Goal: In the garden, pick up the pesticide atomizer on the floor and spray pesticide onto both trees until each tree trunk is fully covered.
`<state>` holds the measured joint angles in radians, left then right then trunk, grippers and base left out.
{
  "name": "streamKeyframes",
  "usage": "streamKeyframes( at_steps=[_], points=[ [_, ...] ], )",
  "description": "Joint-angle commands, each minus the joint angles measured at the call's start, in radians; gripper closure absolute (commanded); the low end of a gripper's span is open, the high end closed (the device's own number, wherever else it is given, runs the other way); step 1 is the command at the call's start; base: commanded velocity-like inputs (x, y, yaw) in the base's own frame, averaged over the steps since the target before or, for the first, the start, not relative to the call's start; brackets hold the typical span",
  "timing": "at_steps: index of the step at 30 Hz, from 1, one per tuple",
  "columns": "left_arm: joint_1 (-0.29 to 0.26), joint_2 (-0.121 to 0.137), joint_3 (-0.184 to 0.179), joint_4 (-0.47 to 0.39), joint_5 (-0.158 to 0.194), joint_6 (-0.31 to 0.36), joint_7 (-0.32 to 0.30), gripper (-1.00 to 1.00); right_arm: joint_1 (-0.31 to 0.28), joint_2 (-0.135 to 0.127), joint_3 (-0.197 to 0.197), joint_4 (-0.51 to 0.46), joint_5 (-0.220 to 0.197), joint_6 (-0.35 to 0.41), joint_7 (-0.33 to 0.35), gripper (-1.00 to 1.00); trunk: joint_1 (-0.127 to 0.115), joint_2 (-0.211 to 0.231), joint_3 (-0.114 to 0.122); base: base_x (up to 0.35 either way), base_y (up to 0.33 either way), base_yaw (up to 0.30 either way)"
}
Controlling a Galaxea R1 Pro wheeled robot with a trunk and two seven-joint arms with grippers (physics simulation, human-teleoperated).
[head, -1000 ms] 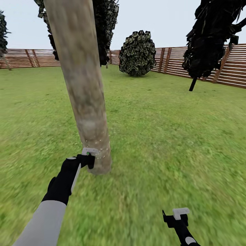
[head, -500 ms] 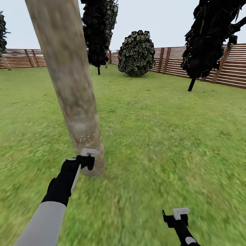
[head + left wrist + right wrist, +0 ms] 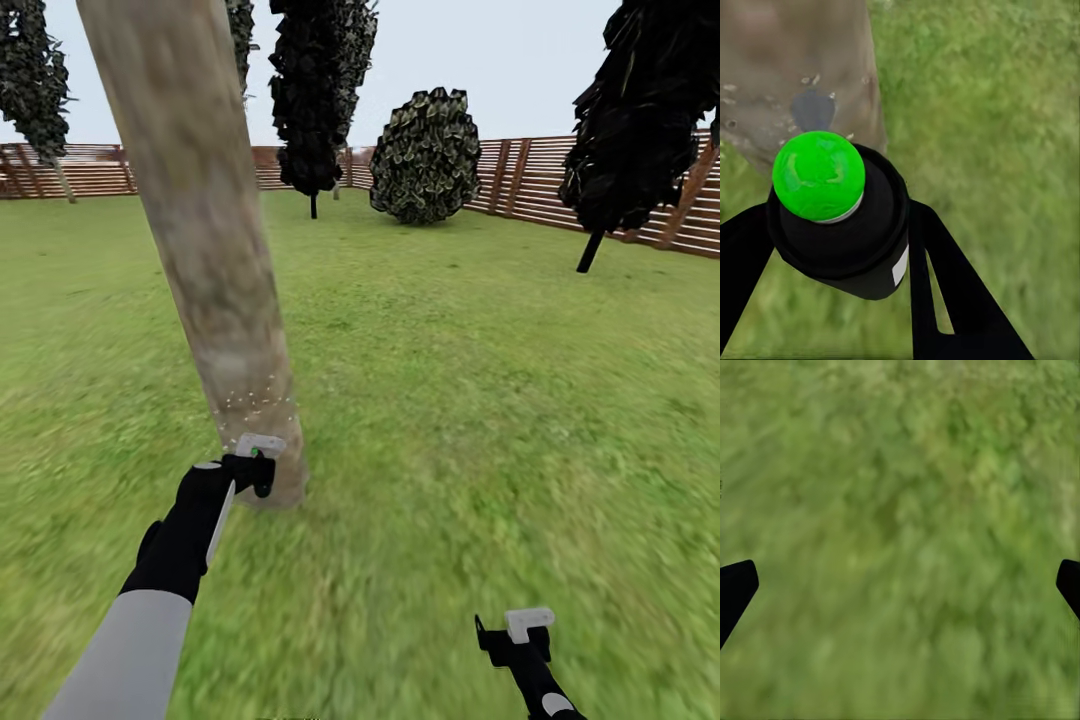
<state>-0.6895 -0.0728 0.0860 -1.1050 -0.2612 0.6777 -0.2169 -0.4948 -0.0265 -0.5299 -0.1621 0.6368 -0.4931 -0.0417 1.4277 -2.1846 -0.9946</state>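
Green lawn (image 3: 480, 400), left tool (image 3: 258, 462) outstretched, pinching the atomizer (image 3: 840, 217) beside the trunk (image 3: 215, 260); right tool (image 3: 520, 632) low, spread.

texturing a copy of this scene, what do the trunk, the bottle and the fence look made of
Trunk: bark, matte mottled beige-grey, with pale specks low down. Bottle in the left tool: probably plastic, smooth black body, glossy green top. Fence: wood, brown horizontal slats.

A round, leafy bush (image 3: 427, 157) stands at the far edge of the grass, near the corner. Dark narrow conifers rise around it: one (image 3: 318, 95) at centre, one (image 3: 648, 115) far right, another (image 3: 35, 85) far left. A pale grey sky (image 3: 500, 60) hangs overhead.
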Motion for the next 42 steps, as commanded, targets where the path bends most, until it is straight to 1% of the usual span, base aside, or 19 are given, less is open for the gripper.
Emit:
streamKeyframes(
  at_steps=[1, 5, 8, 10, 15, 18, 20, 27, 30, 32, 33, 34, 35, 38, 39, 42],
  points=[
    [-0.001, -0.002, 0.003, 0.000, -0.010, 0.003, -0.009, 1.00, -0.001, 0.000, -0.006, 0.002, 0.011, -0.004, -0.004, -1.00, 0.000, 0.000, -0.001, 0.000, -0.273, 0.277],
    [0.001, 0.000, 0.002, 0.013, -0.010, 0.000, -0.003, 1.00, -0.001, 0.000, -0.006, 0.002, 0.011, -0.004, -0.004, -1.00, 0.000, 0.000, -0.001, 0.000, -0.273, 0.278],
    [0.003, 0.009, 0.003, 0.024, -0.010, -0.006, 0.001, 1.00, -0.001, 0.000, -0.006, 0.002, 0.011, -0.004, -0.004, -1.00, 0.000, 0.000, -0.001, 0.000, -0.273, 0.278],
    [0.003, 0.009, 0.001, 0.072, -0.010, -0.011, 0.004, 1.00, -0.001, 0.000, -0.006, 0.002, 0.011, -0.004, -0.004, -1.00, 0.000, 0.000, -0.001, 0.000, -0.273, 0.197],
    [0.002, 0.004, 0.001, 0.089, -0.007, -0.012, 0.056, 1.00, -0.001, -0.001, -0.006, 0.001, 0.011, -0.004, -0.004, -1.00, 0.000, 0.000, -0.001, 0.000, -0.273, 0.016],
    [0.002, 0.009, 0.003, 0.092, -0.004, -0.012, 0.061, 1.00, -0.001, -0.001, -0.006, 0.001, 0.011, -0.004, -0.004, -1.00, 0.000, 0.000, -0.001, 0.000, -0.273, 0.001],
    [0.002, 0.014, 0.004, 0.116, -0.004, -0.013, 0.062, 1.00, -0.001, -0.001, -0.006, 0.002, 0.011, -0.004, -0.004, -1.00, 0.000, 0.000, -0.001, 0.000, -0.273, 0.000],
    [0.002, 0.013, 0.009, 0.123, -0.004, -0.014, 0.067, 1.00, -0.001, -0.001, -0.006, 0.001, 0.011, -0.004, -0.004, -1.00, 0.000, 0.000, -0.001, 0.035, -0.272, 0.000],
    [0.002, 0.014, 0.010, 0.124, -0.004, -0.014, 0.112, 1.00, -0.001, -0.001, -0.006, 0.001, 0.011, -0.004, -0.004, -1.00, 0.000, 0.000, -0.001, 0.183, -0.235, 0.000],
    [0.002, 0.014, 0.020, 0.124, -0.004, -0.015, 0.119, 1.00, -0.001, -0.001, -0.006, 0.001, 0.011, -0.004, -0.004, -1.00, 0.000, 0.000, -0.001, 0.209, -0.219, 0.000],
    [0.002, 0.013, 0.034, 0.126, -0.004, -0.016, 0.121, 1.00, -0.001, -0.001, -0.006, 0.001, 0.011, -0.004, -0.004, -1.00, 0.000, 0.000, -0.001, 0.214, -0.215, 0.000],
    [0.002, 0.014, 0.062, 0.133, -0.004, -0.022, 0.123, 1.00, -0.001, -0.001, -0.006, 0.001, 0.011, -0.004, -0.004, -1.00, 0.000, 0.000, -0.001, 0.216, -0.214, 0.032],
    [0.002, 0.014, 0.073, 0.136, -0.005, -0.037, 0.123, 1.00, -0.001, -0.001, -0.006, 0.001, 0.011, -0.004, -0.004, -1.00, 0.000, 0.000, -0.001, 0.216, -0.213, 0.095],
    [0.002, 0.016, 0.083, 0.150, -0.007, -0.073, 0.124, 1.00, -0.001, -0.001, -0.006, 0.002, 0.011, -0.004, -0.004, -1.00, 0.000, 0.000, -0.001, 0.217, -0.213, 0.195],
    [0.002, 0.015, 0.085, 0.171, -0.007, -0.084, 0.124, 1.00, -0.001, -0.001, -0.006, 0.002, 0.011, -0.004, -0.004, -1.00, 0.000, 0.000, -0.001, 0.217, -0.213, 0.264],
    [0.002, 0.013, 0.084, 0.183, -0.008, -0.087, 0.125, 1.00, -0.001, -0.001, -0.006, 0.002, 0.011, -0.004, -0.004, -1.00, 0.000, 0.000, -0.001, 0.217, -0.213, 0.271]
  ],
)
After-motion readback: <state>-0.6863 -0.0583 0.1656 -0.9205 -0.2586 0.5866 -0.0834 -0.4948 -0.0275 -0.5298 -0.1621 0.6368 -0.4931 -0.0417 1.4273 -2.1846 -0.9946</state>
